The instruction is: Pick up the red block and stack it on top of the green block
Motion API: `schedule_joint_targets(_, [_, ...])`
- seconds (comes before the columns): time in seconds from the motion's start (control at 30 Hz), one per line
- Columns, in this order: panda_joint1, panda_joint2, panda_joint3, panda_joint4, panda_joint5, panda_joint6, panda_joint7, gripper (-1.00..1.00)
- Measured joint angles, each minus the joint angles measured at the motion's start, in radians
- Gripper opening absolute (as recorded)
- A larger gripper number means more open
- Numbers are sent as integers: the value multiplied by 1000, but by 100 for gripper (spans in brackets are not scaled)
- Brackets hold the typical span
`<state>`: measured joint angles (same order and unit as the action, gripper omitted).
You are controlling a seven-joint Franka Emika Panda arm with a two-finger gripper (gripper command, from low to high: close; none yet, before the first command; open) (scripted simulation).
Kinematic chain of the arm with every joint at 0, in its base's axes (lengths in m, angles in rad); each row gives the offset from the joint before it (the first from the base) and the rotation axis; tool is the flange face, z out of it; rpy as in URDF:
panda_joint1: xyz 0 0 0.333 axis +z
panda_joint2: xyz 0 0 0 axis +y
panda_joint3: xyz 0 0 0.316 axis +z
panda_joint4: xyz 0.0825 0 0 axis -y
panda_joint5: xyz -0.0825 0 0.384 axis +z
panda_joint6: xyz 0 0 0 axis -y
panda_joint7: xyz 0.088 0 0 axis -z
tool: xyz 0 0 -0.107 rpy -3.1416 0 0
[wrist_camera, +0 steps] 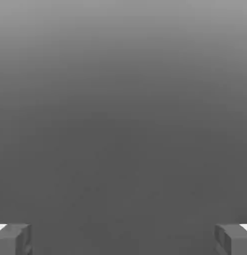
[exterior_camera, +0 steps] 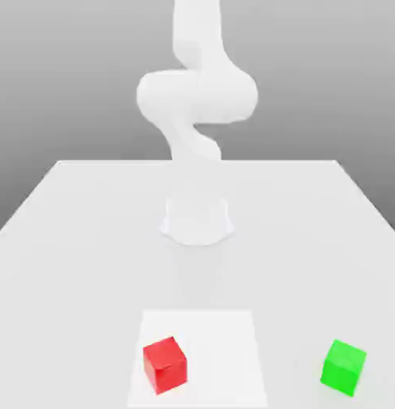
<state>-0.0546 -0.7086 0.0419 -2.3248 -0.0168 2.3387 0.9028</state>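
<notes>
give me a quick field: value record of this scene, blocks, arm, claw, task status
red block: on the table, toward the exterior view's left, resting on a paler square patch
green block: on the table, toward the exterior view's right, apart from the red block
table: white surface bearing both blocks
arm: white, rising from its base behind the blocks
claw: fingers wide apart, nothing between them
task status: red block not yet picked up, nothing stacked

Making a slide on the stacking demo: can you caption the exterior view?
White arm above a white table, red block and green block apart, unstacked.
</notes>
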Motion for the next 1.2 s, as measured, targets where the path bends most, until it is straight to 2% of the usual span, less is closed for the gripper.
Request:
schedule_joint_targets(0.2, [-120, 225, 90, -61, -51, 94, 258, 0])
schedule_joint_targets(0.47, [-220, 518, 148, -139, -122, 216, 598, 0])
schedule_joint_targets(0.63, [-246, 695, 144, -189, -126, 294, 781, 0])
schedule_joint_targets(0.8, [-247, 862, 139, -232, -69, 383, 903, 0])
schedule_joint_targets(0.93, [-216, 1005, 97, -217, -114, 497, 955, 0])
schedule_joint_targets(0.97, [-204, 1039, 82, -212, -128, 525, 966, -100])
schedule_joint_targets(1.2, [-201, 1046, 79, -211, -131, 532, 969, -100])
